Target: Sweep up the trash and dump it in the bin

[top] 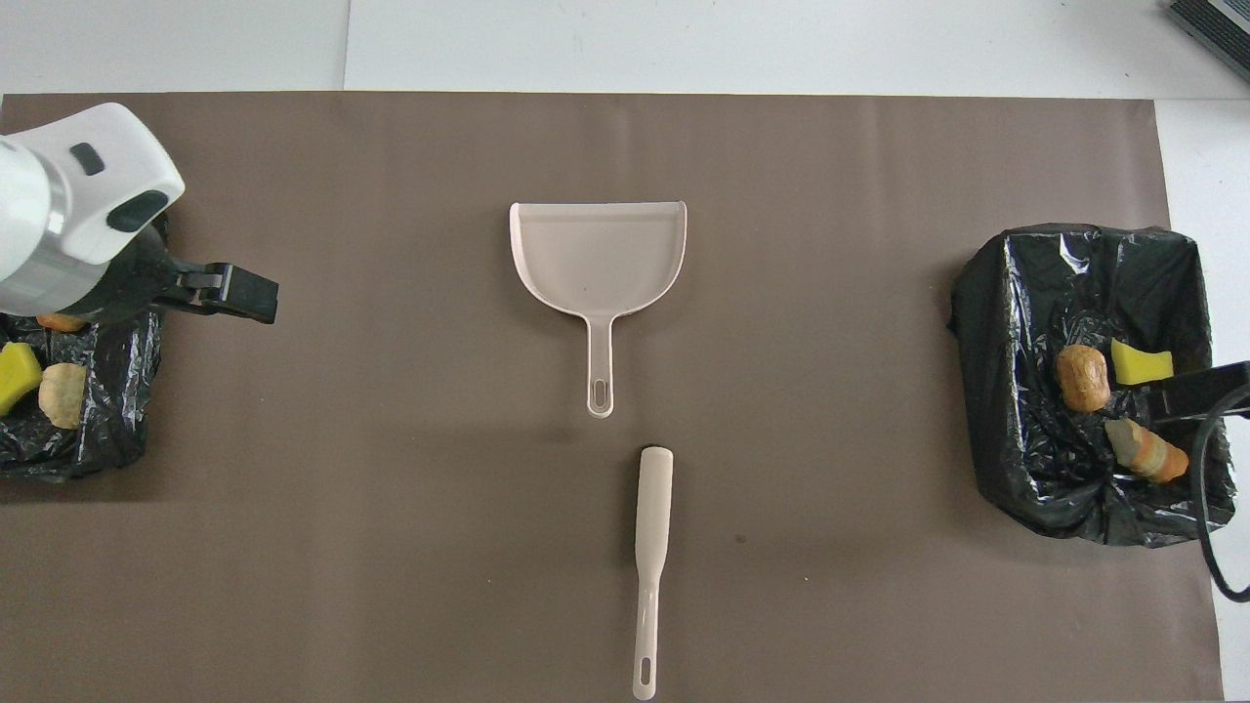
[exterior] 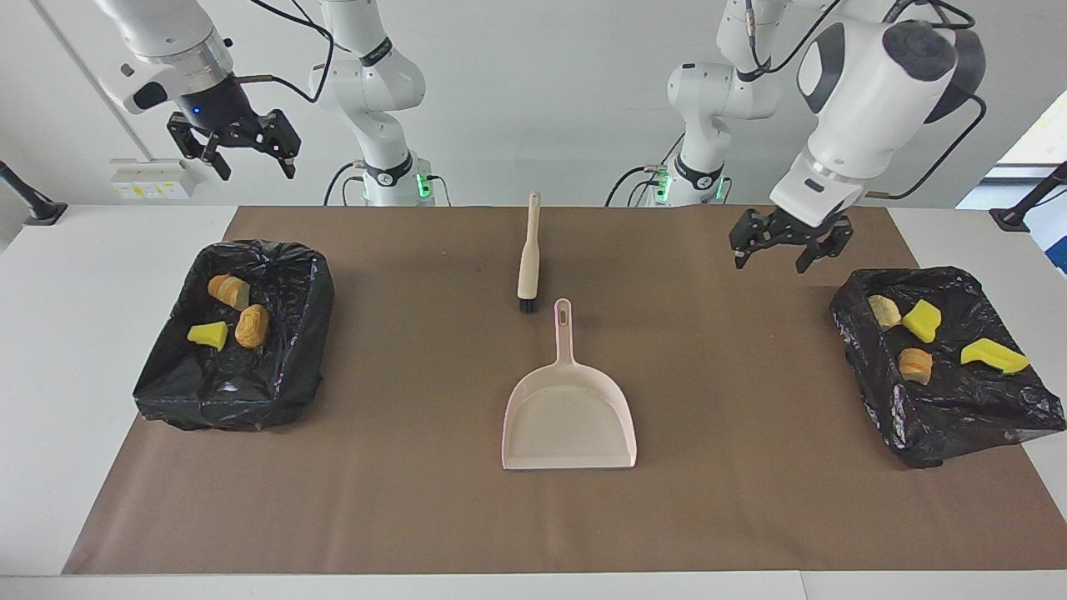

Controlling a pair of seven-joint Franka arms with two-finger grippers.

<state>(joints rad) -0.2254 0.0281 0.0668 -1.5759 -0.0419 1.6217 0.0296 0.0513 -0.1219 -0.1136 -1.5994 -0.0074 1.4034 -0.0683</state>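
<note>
All seven pieces of trash were found already in the two black-lined bins: three in the bin (exterior: 237, 333) at the right arm's end of the tabletop, four in the bin (exterior: 950, 358) at the left arm's end, and none on the brown mat (exterior: 417, 500). The empty dustpan (exterior: 569, 408) was laid flat at the middle of the mat, its handle pointed toward the robots and its open mouth away from them. The brush (exterior: 528, 254) was laid just beside the tip of that handle, nearer to the robots, its long axis likewise run toward the robots and its bristles at the dustpan's end. The left gripper (exterior: 790, 247) was held in the air, fingers spread and empty, over the mat beside its bin, well apart from both tools. The right gripper (exterior: 237, 150) was held high over its end of the tabletop, fingers spread and empty, waiting. The sweeping was judged finished; if a tool were needed again, the left arm would be the nearer.
</note>
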